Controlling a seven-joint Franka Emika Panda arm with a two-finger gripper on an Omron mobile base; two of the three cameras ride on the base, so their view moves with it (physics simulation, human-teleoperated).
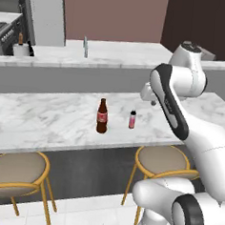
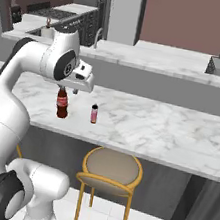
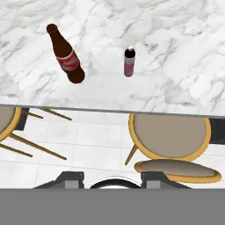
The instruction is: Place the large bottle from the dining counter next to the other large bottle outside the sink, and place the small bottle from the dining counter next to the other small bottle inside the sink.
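Seen from the hand, the large bottle stands upright on the dining counter, ahead of the jaws and off to their left, while the small bottle stands ahead and nearly in line with them, the two well apart. A stool sits directly below the gripper, which hangs clear of the counter edge holding nothing; its fingertips are plainly in view, well apart, so the jaws are open. The step in hand looks like approaching the first pick. It would go best by choosing one bottle, opening wider than its body, centring on it, and keeping clear of the other.
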